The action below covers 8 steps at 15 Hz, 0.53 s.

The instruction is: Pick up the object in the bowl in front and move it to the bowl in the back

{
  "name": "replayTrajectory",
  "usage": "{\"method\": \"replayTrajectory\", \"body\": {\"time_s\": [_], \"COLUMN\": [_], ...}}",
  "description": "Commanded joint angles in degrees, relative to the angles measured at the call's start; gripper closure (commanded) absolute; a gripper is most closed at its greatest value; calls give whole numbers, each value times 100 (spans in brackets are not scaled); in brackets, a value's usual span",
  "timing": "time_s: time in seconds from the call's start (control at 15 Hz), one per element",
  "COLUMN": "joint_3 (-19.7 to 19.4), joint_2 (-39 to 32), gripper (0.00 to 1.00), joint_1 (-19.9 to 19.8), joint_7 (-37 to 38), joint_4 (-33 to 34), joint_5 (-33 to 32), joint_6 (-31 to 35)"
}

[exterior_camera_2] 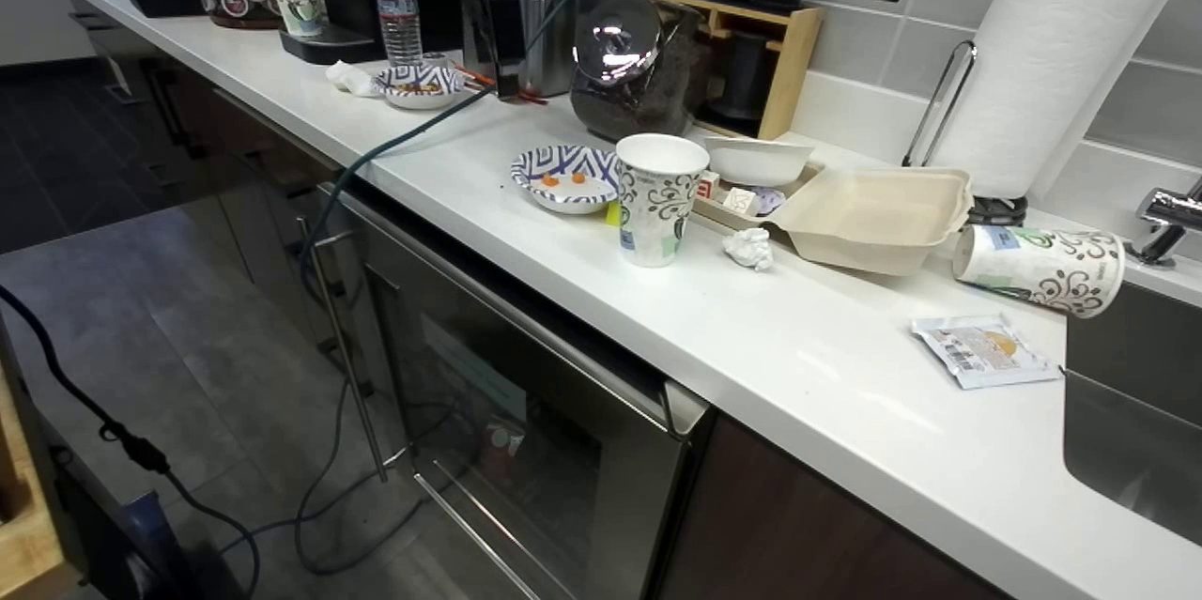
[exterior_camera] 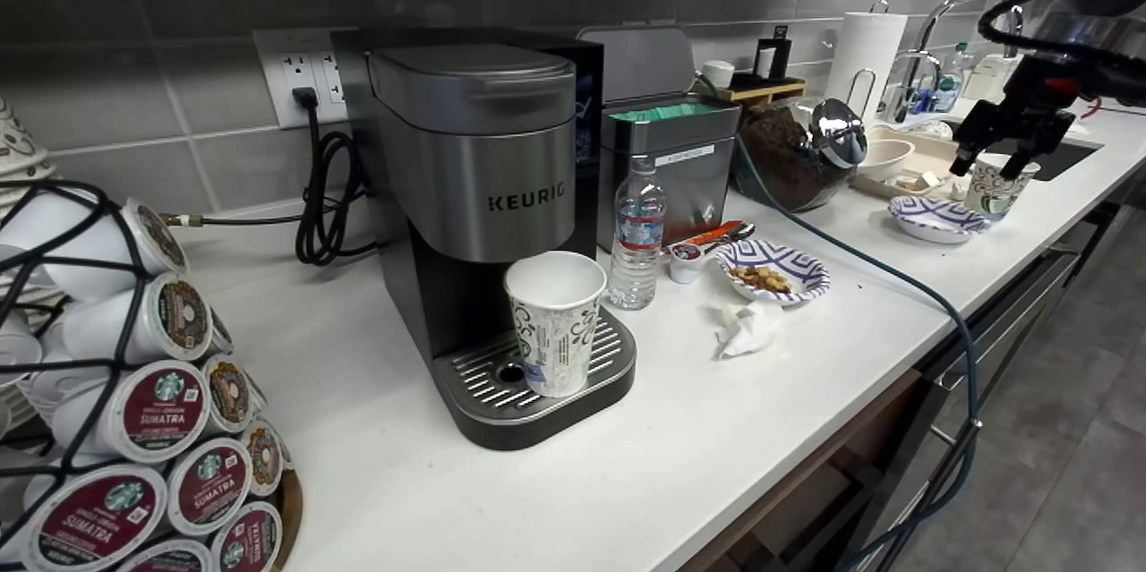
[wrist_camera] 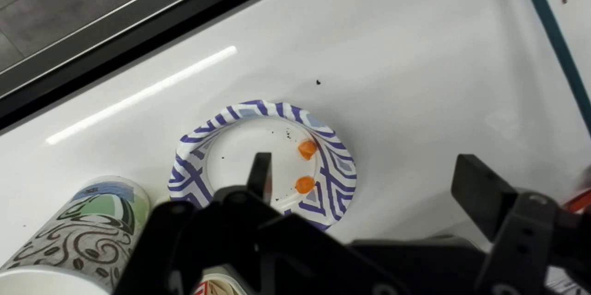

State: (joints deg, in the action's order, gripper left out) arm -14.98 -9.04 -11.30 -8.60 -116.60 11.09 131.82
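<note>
Two small paper bowls with purple-and-white zigzag rims sit on the white counter. One bowl (exterior_camera_2: 563, 159) holds two orange pieces (wrist_camera: 304, 184); in an exterior view it is nearer the camera. The other bowl (exterior_camera: 801, 266) holds a pile of brown, nut-like bits (exterior_camera: 761, 278) and stands farther back along the counter in an exterior view (exterior_camera_2: 418, 74). My gripper (wrist_camera: 364, 165) is open, its fingers wide apart with nothing between them. It hangs in the air over the counter, and in the wrist view the left finger overlaps the bowl with the orange pieces.
A patterned paper cup (exterior_camera_2: 657, 215) stands close beside the bowl with the orange pieces. Behind it are a takeout tray (exterior_camera_2: 873, 215) and a glass jar (exterior_camera_2: 634, 102). A teal cable (exterior_camera_2: 404, 138) crosses the counter between the bowls. A bottle (exterior_camera: 637, 236) stands by the farther bowl.
</note>
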Motion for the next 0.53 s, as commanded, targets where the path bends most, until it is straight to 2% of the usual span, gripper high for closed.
{"method": "replayTrajectory", "body": {"time_s": [0.0, 0.27, 0.47], "joint_3": [239, 475, 561], "joint_2": [-869, -1509, -1849], "gripper": [0, 0, 0], "joint_1": [-326, -723, -939], "joint_7": [-398, -632, -515], "joint_4": [573, 1251, 1704], "joint_5": [427, 705, 775], "joint_6": [123, -39, -4]}}
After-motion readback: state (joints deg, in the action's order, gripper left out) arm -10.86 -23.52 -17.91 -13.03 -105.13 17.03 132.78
